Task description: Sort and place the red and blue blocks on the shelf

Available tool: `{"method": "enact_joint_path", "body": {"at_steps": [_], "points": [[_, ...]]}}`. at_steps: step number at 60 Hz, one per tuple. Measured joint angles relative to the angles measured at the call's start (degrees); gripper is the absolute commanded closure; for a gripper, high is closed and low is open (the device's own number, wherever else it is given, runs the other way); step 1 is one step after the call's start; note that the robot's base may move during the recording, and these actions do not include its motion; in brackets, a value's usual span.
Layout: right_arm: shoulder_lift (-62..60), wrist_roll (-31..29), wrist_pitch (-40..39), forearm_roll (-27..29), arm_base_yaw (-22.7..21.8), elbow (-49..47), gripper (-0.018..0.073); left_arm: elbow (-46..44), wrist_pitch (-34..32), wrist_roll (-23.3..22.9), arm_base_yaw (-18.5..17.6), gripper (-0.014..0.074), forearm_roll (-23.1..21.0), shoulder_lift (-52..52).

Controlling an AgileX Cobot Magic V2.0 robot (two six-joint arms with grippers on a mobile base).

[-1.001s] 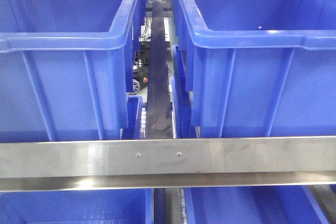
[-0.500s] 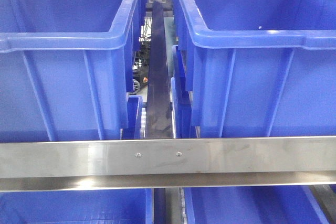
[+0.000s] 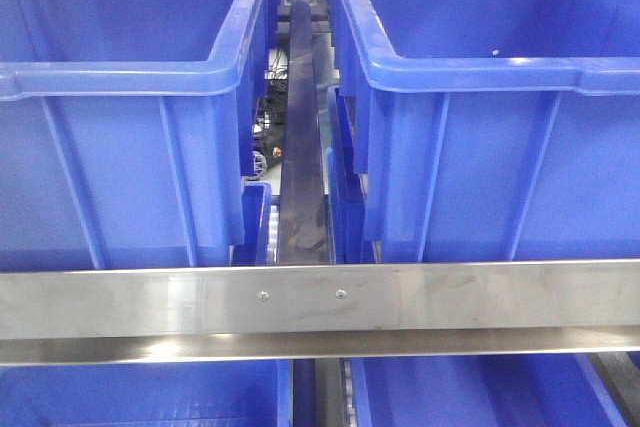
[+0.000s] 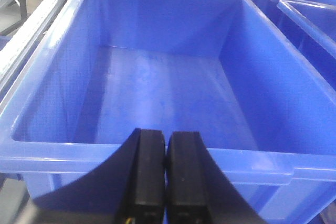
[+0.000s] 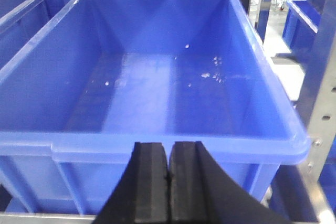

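Observation:
No red or blue blocks show in any view. The shelf's brushed-metal cross rail [image 3: 320, 309] runs across the front view, with a dark centre rail [image 3: 302, 147] going back between two bins. My left gripper [image 4: 166, 139] is shut with nothing in it, just in front of the near rim of an empty blue bin [image 4: 157, 72]. My right gripper [image 5: 169, 150] is also shut and empty, in front of another empty blue bin [image 5: 157, 77]. Neither gripper appears in the front view.
Two large dark-blue bins [image 3: 120, 97] [image 3: 500, 97] stand on the shelf level, with more bins below [image 3: 140, 397]. Roller tracks [image 4: 31, 19] lie left of the left bin. A perforated upright [image 5: 323, 103] stands right of the right bin.
The bins, rails and grippers' surroundings hold still. Only a distant shape behind the shelf, at the top of the gap between the bins, has shifted.

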Motion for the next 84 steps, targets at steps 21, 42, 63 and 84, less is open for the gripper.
{"method": "enact_joint_path", "body": {"at_steps": [21, 42, 63, 84], "points": [[-12.13, 0.00, -1.39, 0.37, 0.00, 13.65, 0.0510, 0.00, 0.00, 0.00, 0.00, 0.0460, 0.00, 0.00], [-12.48, 0.00, -5.69, 0.62, 0.00, 18.34, 0.0510, 0.00, 0.00, 0.00, 0.00, 0.0460, 0.00, -0.09], [-12.48, 0.00, -6.13, 0.72, 0.00, 18.34, 0.0510, 0.00, 0.00, 0.00, 0.00, 0.0460, 0.03, -0.09], [-12.48, 0.00, -6.13, 0.74, 0.00, 18.34, 0.0510, 0.00, 0.00, 0.00, 0.00, 0.0460, 0.03, -0.09]]}}
